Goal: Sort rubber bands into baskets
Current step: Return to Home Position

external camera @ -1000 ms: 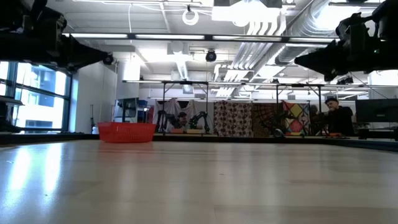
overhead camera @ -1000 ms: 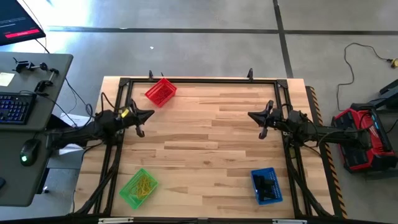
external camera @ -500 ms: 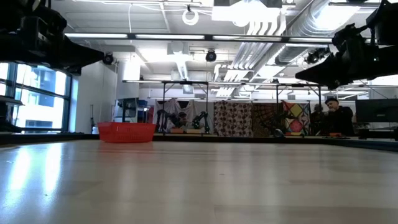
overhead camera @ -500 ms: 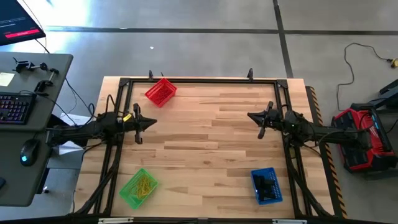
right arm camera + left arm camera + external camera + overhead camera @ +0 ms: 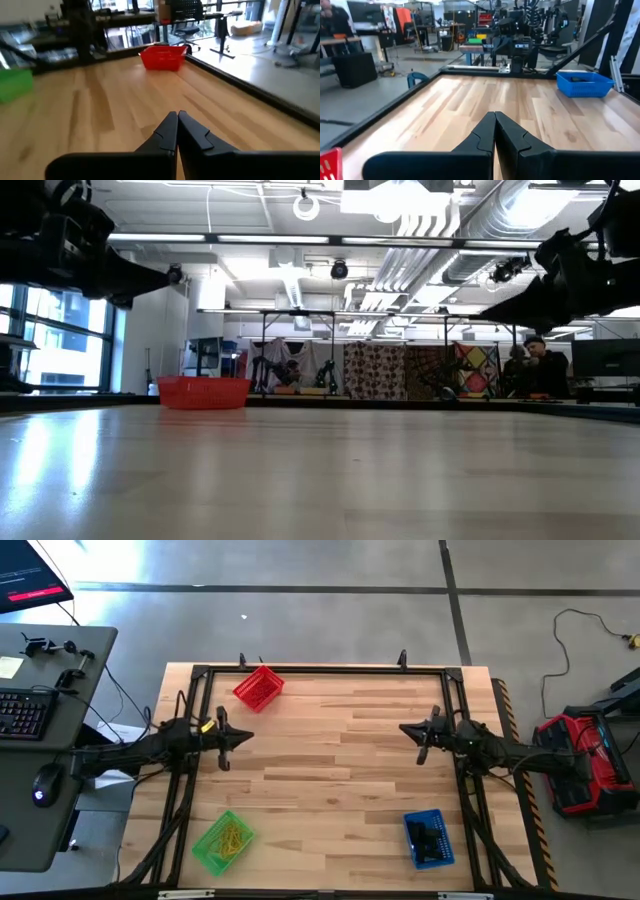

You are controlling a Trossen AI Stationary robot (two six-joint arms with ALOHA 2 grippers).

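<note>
Three baskets stand on the wooden table: a red one (image 5: pixel 259 687) at the far left, a green one (image 5: pixel 223 842) at the near left with tan-yellow rubber bands (image 5: pixel 232 838) inside, and a blue one (image 5: pixel 428 839) at the near right with dark bands (image 5: pixel 430 837) inside. My left gripper (image 5: pixel 248 738) hovers shut at the table's left side, pointing level toward the right. My right gripper (image 5: pixel 402 727) hovers shut at the right side, pointing toward the left. Neither has anything between its fingers. In the wrist views the shut fingertips (image 5: pixel 495 116) (image 5: pixel 178 116) meet over bare wood.
A black frame (image 5: pixel 320 668) runs around the table's edges. A desk with a keyboard (image 5: pixel 25 712) and a mouse stands left of the table; a red and black machine (image 5: pixel 585 760) sits on the floor at the right. A person (image 5: pixel 540 368) sits far behind the table.
My left gripper has swung its tip a little toward the table's near edge and now points straight across. My right gripper has sunk slightly and tipped its nose down a little. Both stay shut; the baskets have not moved.
</note>
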